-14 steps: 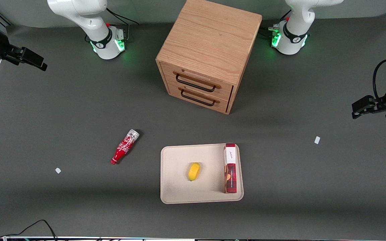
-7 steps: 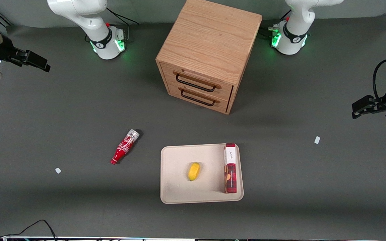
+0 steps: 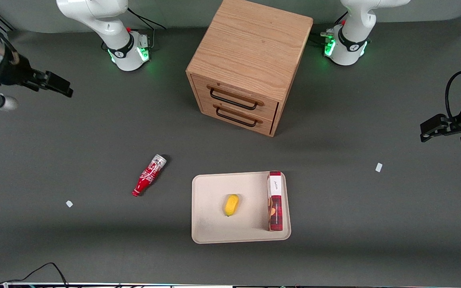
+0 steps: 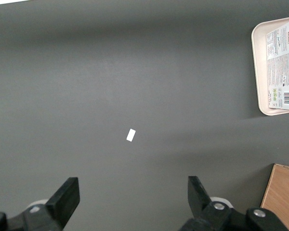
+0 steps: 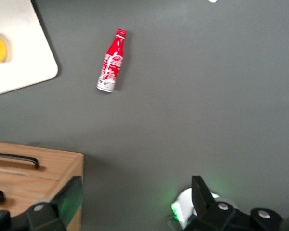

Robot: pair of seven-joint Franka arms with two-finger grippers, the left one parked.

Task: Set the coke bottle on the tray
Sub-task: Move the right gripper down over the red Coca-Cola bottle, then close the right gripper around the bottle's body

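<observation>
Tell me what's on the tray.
On the tray lie a yellow fruit and a red snack box. Underneath them is hidden. The coke bottle lies off it; the gripper is open, far away.

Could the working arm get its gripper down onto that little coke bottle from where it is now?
Probably yes. The coke bottle lies on its side on bare table, apart from the tray, with nothing over it. The gripper hangs open, off toward the working arm's end, with only bare table between them.
</observation>
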